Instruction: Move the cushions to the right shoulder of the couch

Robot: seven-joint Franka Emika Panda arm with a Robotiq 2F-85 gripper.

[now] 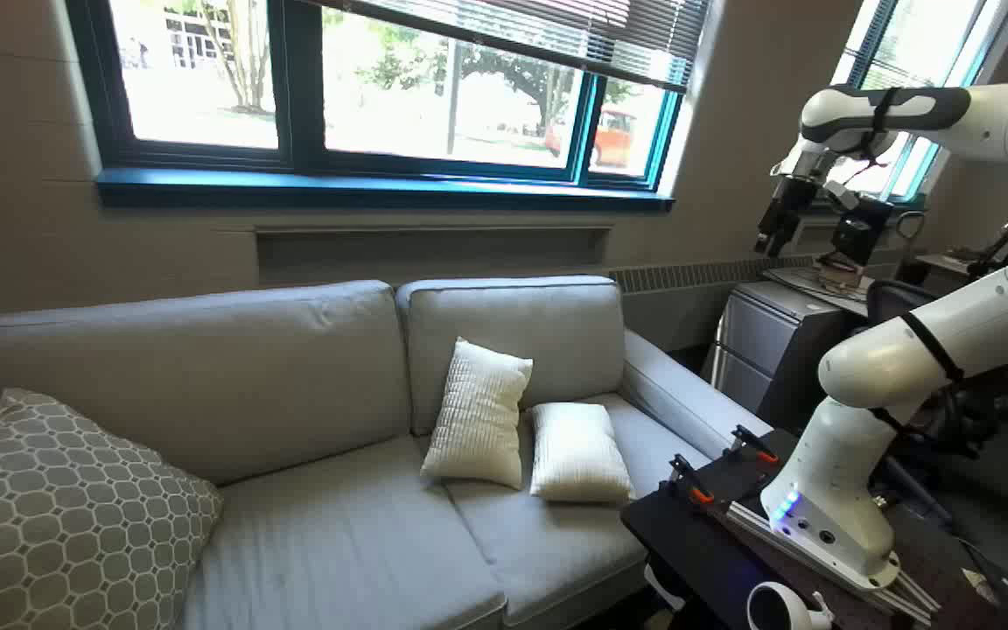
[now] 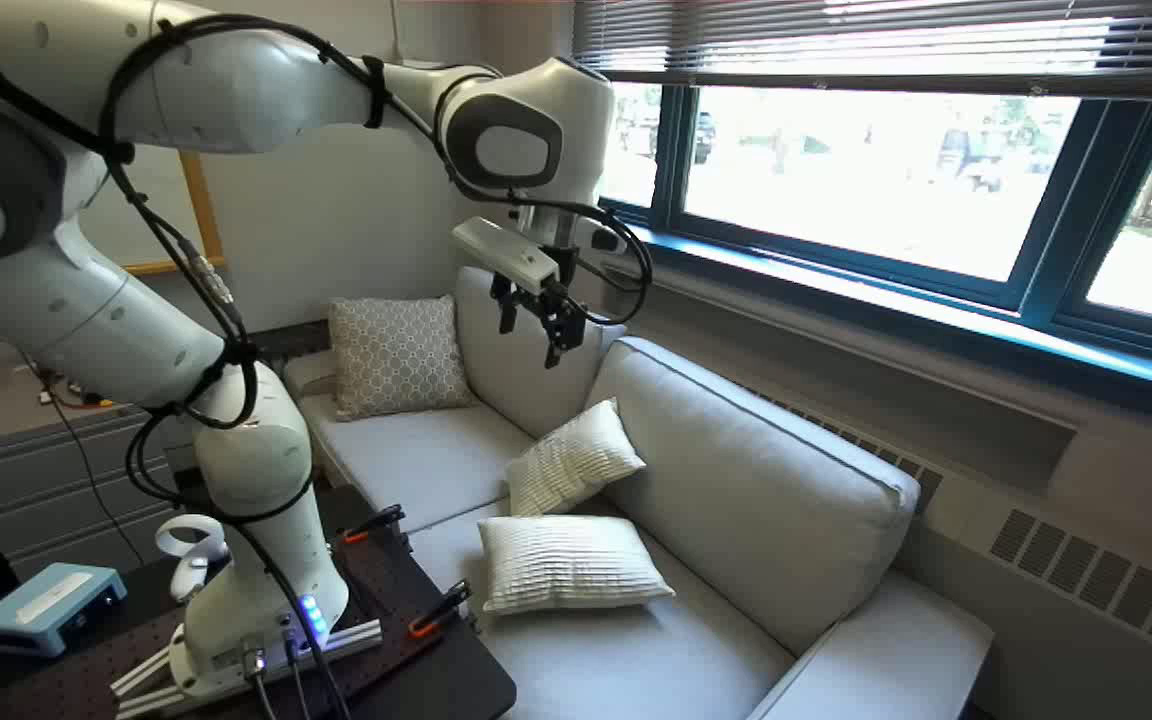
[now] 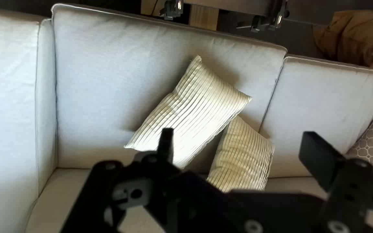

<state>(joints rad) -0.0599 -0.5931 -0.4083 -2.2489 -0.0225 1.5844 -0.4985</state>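
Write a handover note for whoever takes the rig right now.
Pincer: open, holding nothing, raised.
Things: flat cream cushion lies on the seat; tilted cream cushion is propped up near the couch back.
Done: neither is on the right armrest yet.
Left: move both there; the flat one, nearer the armrest, looks the easier first pick.

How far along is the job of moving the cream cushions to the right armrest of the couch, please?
Done: seemingly nothing; one cushion leans against the backrest, and the other cushion lies on the seat. In hand: no cushion; the claw hangs open in the air. Left: probably both cushions, since neither rests on the right armrest.
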